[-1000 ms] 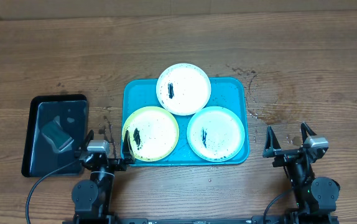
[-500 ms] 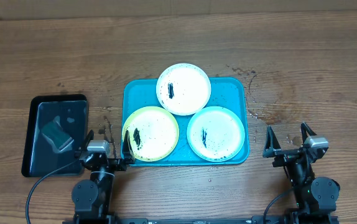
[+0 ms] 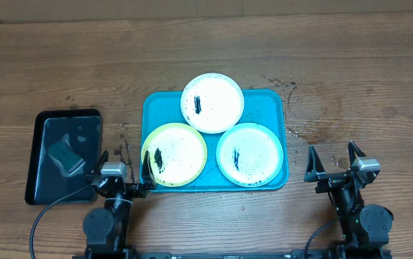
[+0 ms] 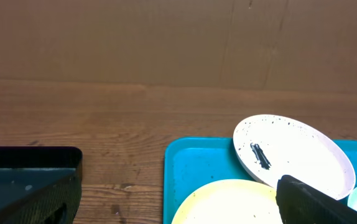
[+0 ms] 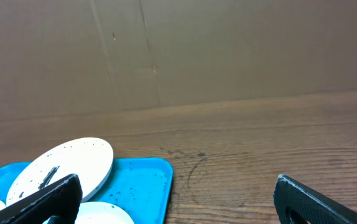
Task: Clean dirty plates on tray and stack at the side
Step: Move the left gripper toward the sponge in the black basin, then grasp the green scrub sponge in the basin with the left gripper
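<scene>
The left jaws stand wide apart with nothing between them, low at the near edge of the worktop; one finger hangs by the near right corner of a black tray, and the other finger lies over the near left corner of the turquoise tray. The black tray sits well to the left and holds a dark green sponge around its middle. The turquoise tray lies at the middle of the worktop and carries all three plates close together. The yellow-green plate is at its near left, with a black smear left of centre and fine specks. The far white plate reaches over the tray's far rim and overlaps the edges of the other two; the left wrist view shows it tilted. The second white plate fills the near right, smeared and speckled too. Dark stains mark the wood beside the tray. The right jaws are spread just as wide and empty, over bare wood right of the tray.
</scene>
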